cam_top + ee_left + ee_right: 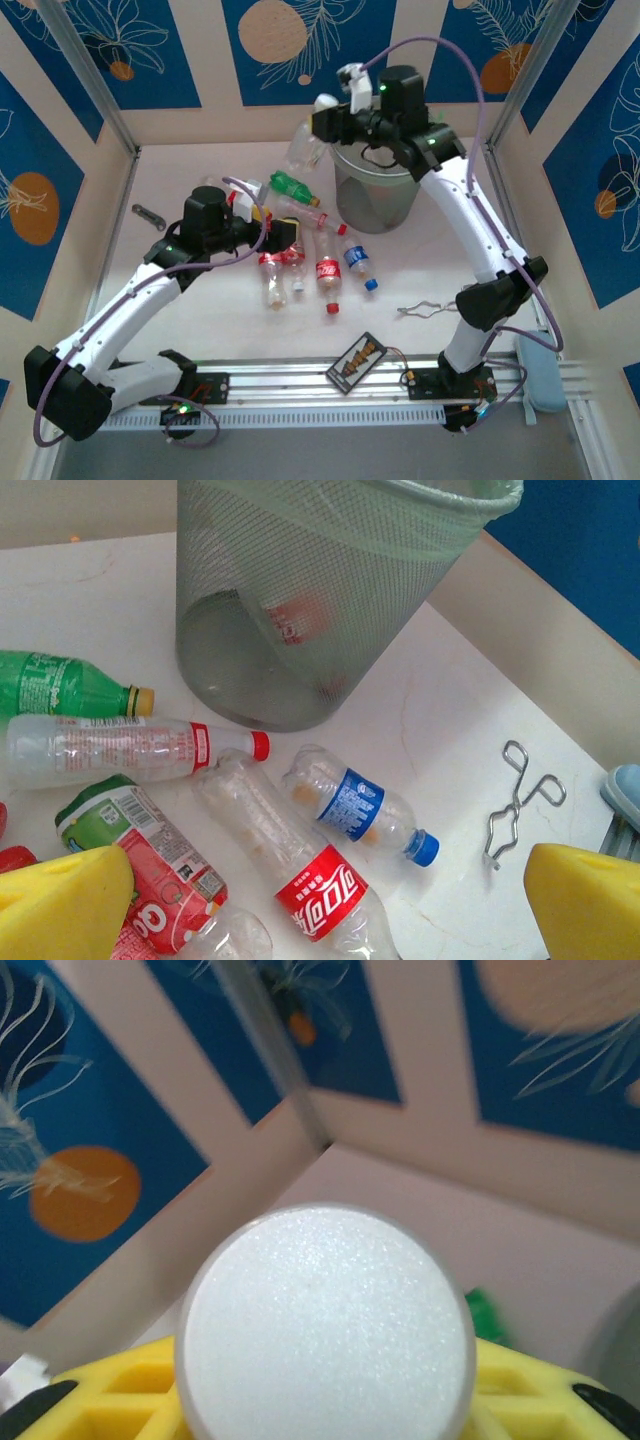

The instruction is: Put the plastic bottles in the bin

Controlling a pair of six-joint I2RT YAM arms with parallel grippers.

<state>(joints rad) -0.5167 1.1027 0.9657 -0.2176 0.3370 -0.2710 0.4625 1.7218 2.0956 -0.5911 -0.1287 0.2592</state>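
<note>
My right gripper (325, 118) hangs just left of the bin's (375, 190) rim, shut on a clear bottle (305, 146). Its white cap (325, 1325) sits between the yellow fingers (110, 1400). My left gripper (285, 232) is open and hovers over the bottles lying on the table, its yellow fingers (60, 905) spread wide with nothing between them. Below it lie a red-labelled bottle (300, 865), a blue-labelled one (360, 810), a red-capped clear one (130, 750), a green-and-red-labelled one (140, 850) and a green bottle (60, 685). A red-labelled bottle (295, 620) shows through the bin's (320, 590) mesh wall.
Metal tongs (425, 310) lie right of the bottles, near the right arm's base. A flat black card (357, 361) rests at the near edge. A small metal piece (148, 213) lies at the far left. Walls close in the table on three sides.
</note>
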